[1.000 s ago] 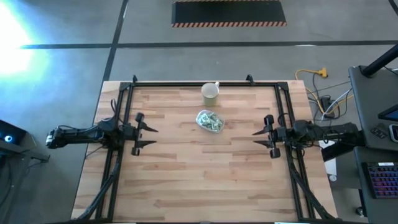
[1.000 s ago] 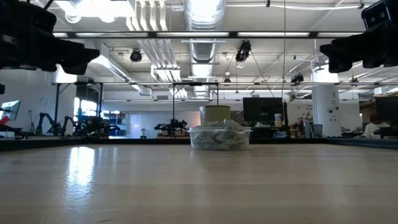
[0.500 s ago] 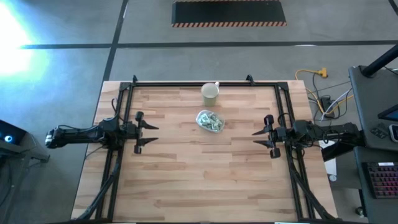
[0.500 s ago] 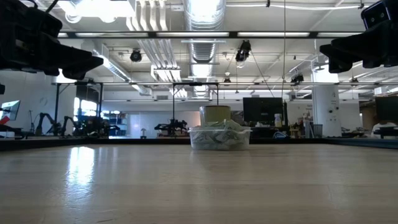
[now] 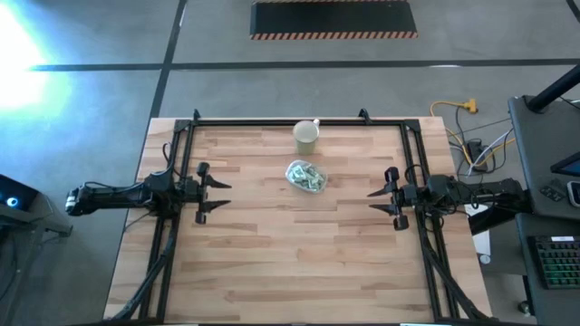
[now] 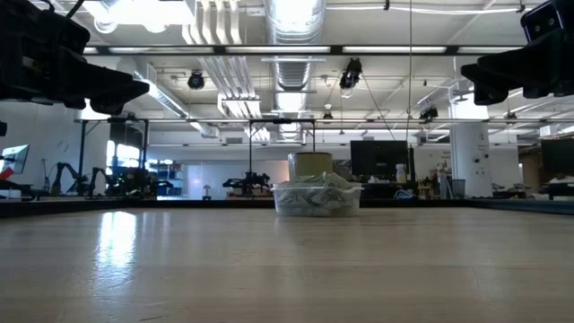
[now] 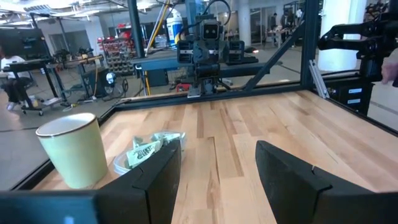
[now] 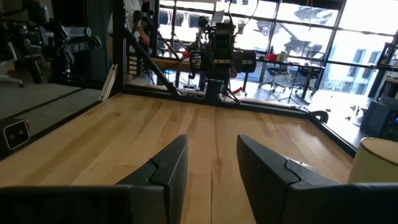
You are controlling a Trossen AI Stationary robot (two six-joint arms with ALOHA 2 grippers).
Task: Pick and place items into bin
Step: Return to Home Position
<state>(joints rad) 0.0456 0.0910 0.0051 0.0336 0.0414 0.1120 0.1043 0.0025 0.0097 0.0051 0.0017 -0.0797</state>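
The clear bin (image 5: 305,177) stands on the table's middle, toward the far side, heaped with pale-green-and-white packets (image 6: 316,190). The left wrist view shows the bin (image 7: 149,152) with packets beside the cup. No loose packets show on the table. My left gripper (image 5: 224,198) hovers open near the table's left side, well left of the bin, fingers pointing right. My right gripper (image 5: 372,201) hovers open near the right side, fingers pointing left. Both hold nothing; their wide finger gaps show in the left wrist view (image 7: 217,177) and the right wrist view (image 8: 211,168).
A pale green cup (image 5: 306,135) stands at the table's far edge, just beyond the bin, and shows in the left wrist view (image 7: 71,149). A black frame (image 5: 299,121) runs along the far, left and right edges. Bare wood lies between both grippers and toward the near edge.
My left gripper has sunk a little and shifted slightly toward the far edge early in the second, then stayed still. The bin, packets and right arm have not moved.
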